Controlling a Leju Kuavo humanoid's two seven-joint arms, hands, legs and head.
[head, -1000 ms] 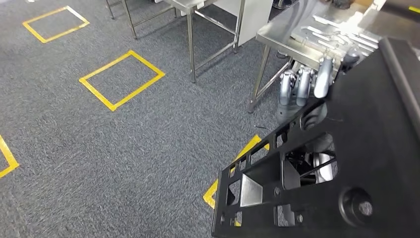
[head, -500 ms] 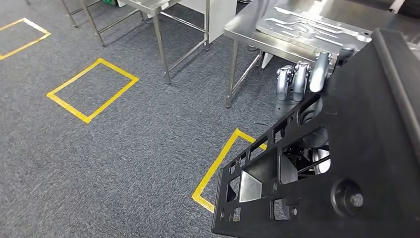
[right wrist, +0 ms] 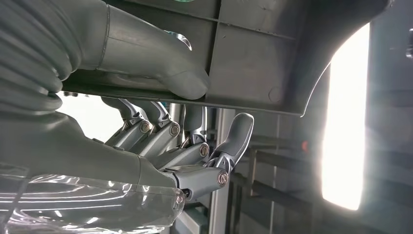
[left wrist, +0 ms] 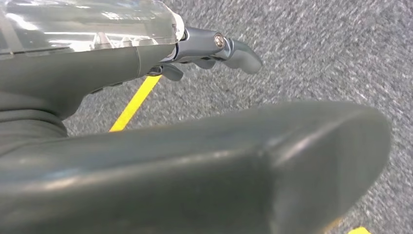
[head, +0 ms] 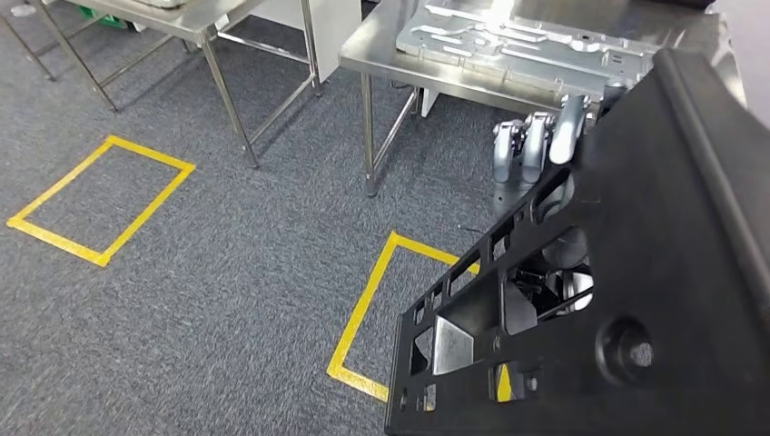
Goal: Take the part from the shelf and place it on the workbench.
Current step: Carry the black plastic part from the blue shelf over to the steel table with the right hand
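Black perforated panel part (head: 654, 272) off shelf, carried tilted, nearest camera. Left hand (head: 536, 150) is empty, fingers open over the carpet. Right hand (right wrist: 160, 122) grasps part edge: thumb on one face, fingers on other. Below: grey carpet floor (head: 209, 300) with yellow tape rectangle (head: 363, 300). Beyond: steel desk (head: 381, 50) bearing silver machined plate (head: 508, 41). Judgement: pickup done, carry under way; approach and set-down on desk left. No containers visible.
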